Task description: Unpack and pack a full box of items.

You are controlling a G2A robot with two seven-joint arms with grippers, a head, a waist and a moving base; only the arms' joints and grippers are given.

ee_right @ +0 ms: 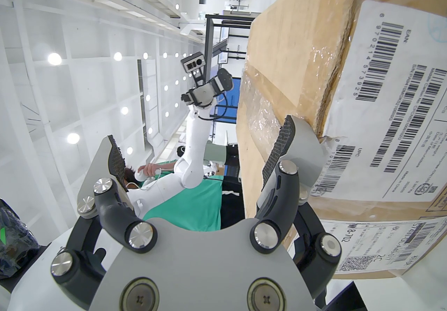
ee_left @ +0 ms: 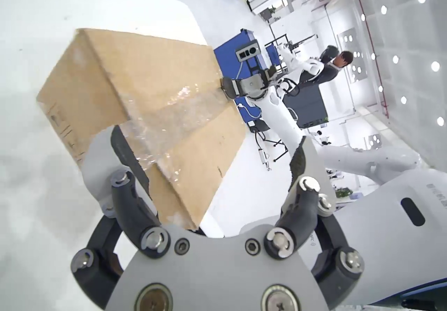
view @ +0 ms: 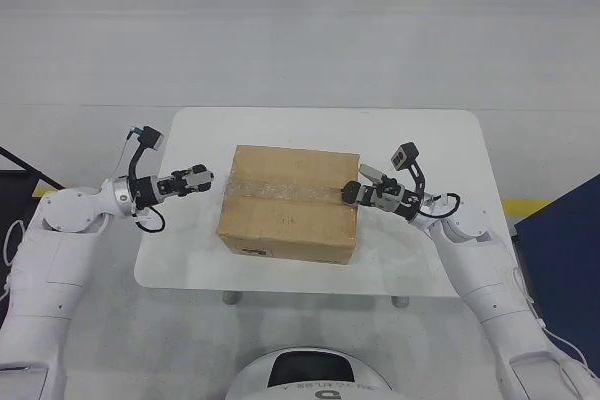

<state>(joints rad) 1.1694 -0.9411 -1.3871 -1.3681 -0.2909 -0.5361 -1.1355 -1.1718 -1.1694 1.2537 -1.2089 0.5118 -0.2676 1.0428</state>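
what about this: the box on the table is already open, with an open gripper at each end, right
Not quite. The box is shut, sealed with clear tape along the top, as the top view shows. The rest holds: it sits on the table with the open left gripper at one end and the open right gripper at the other.

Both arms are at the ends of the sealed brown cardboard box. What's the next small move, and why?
Probably move the open left gripper in to the box's left end, at the clear tape strip. The brown cardboard box is sealed across its top, both grippers are open, and the right one sits at the tape's end, the left gripper opposite.
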